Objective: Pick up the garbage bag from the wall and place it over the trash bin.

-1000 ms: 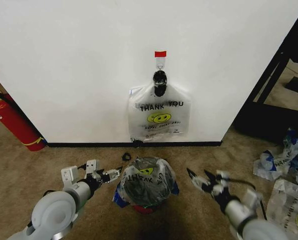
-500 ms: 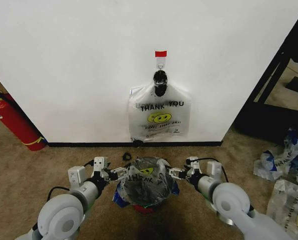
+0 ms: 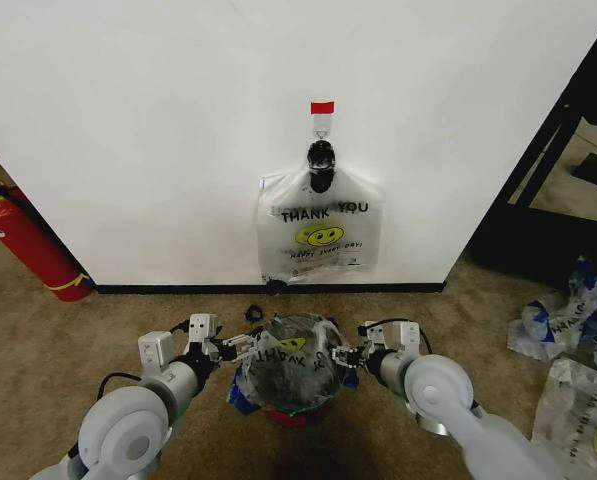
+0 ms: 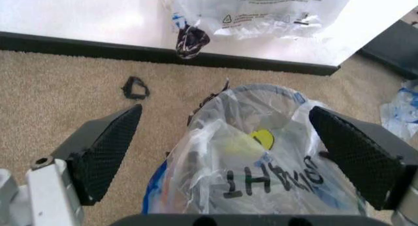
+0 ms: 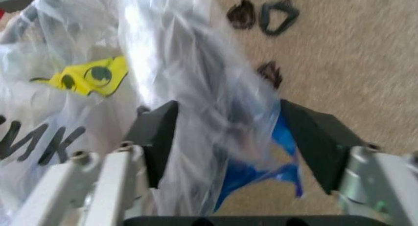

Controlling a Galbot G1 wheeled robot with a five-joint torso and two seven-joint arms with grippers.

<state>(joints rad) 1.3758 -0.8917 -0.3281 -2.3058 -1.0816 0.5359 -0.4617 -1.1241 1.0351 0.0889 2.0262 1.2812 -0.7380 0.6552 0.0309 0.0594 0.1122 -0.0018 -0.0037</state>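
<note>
The garbage bag (image 3: pixel 296 362) sits draped over the trash bin (image 3: pixel 290 416) on the carpet (image 3: pixel 98 320), just in front of the wall (image 3: pixel 158 130); its black lettering reads upside down from the head view and a yellow smiley (image 3: pixel 293 343) shows near the far rim. Blue patches of the bag hang low on both sides, and the bin's red base peeks out beneath. Left claw (image 3: pixel 240 345) is at the bag's left side, jaws open; in the left wrist view its two black textured pads (image 4: pixel 104 150) stand well apart with the bagged bin (image 4: pixel 261 157) between them, neither pad clearly touching the plastic. Right claw (image 3: pixel 342 355) is at the bag's right side, jaws open; in the right wrist view its fingers (image 5: pixel 158 138) straddle a bunched fold of the translucent film (image 5: pixel 209 113), the fold lying between them, contact not certain. A second white bag (image 3: pixel 316 235) printed THANK YOU hangs on the wall from a hook (image 3: pixel 321 127) under a red tape strip (image 3: pixel 321 107). A small black scrap (image 3: pixel 252 313) lies on the carpet near the black baseboard (image 3: pixel 178 290). A red fire extinguisher (image 3: pixel 26 245) leans at the wall far left. More bags (image 3: pixel 568 320) lie on the carpet at right.
</note>
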